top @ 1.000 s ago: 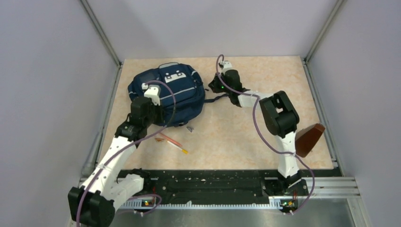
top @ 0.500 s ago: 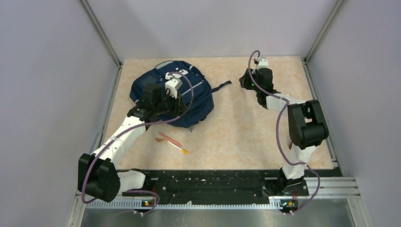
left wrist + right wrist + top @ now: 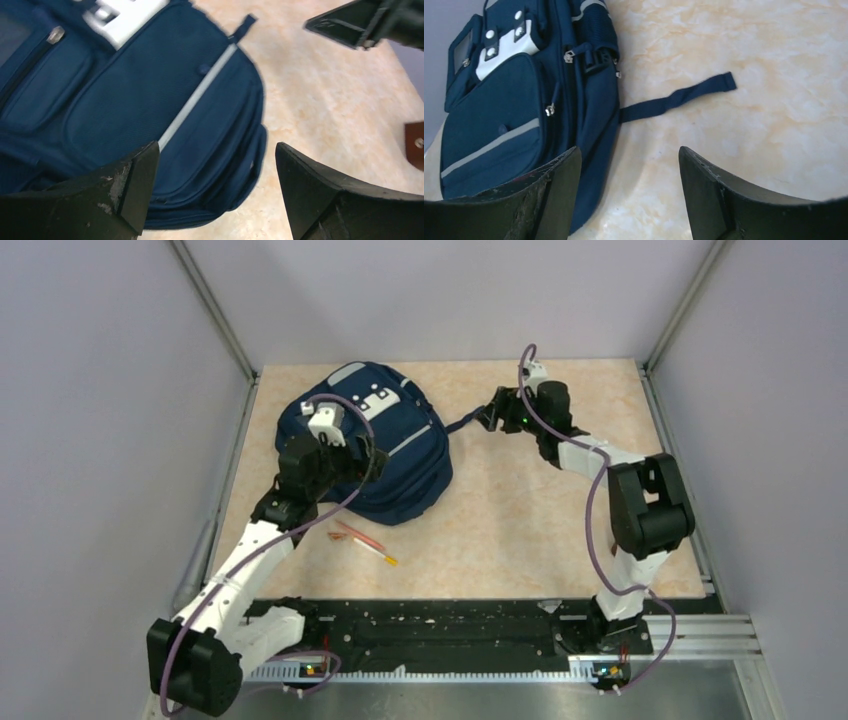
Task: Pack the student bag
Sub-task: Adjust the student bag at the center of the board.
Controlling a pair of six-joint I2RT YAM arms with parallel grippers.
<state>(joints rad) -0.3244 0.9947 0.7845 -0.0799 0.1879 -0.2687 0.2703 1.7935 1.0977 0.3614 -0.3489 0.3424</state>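
From above, the left pincer [image 3: 360, 452] hangs over the student bag [image 3: 405, 455] with its fingers spread and nothing between them. The right pincer [image 3: 490, 413] is also spread and empty. The bag lies on the table [image 3: 520, 510] just off its tips, a dark strap [image 3: 463, 424] reaching almost to them. A few thin orange and yellow sticks [image 3: 362, 542] lie on the table on the near side of the left pincer, clear of the bag.

In the left wrist view, the left pincer [image 3: 215, 147] stands wide apart. The bag [image 3: 125, 100] lies below and beyond its fingers, a grey stripe [image 3: 195, 97] running across the navy fabric. The right pincer [image 3: 360, 22] shows far ahead, over bare table [image 3: 325, 100].

In the right wrist view, the right pincer [image 3: 628, 150] is spread and grips nothing. The bag [image 3: 499, 115] lies ahead, past its left finger, white patches [image 3: 504, 47] at the far end. The strap [image 3: 674, 97] lies flat on the table [image 3: 749, 50] ahead of the gap, untouched.
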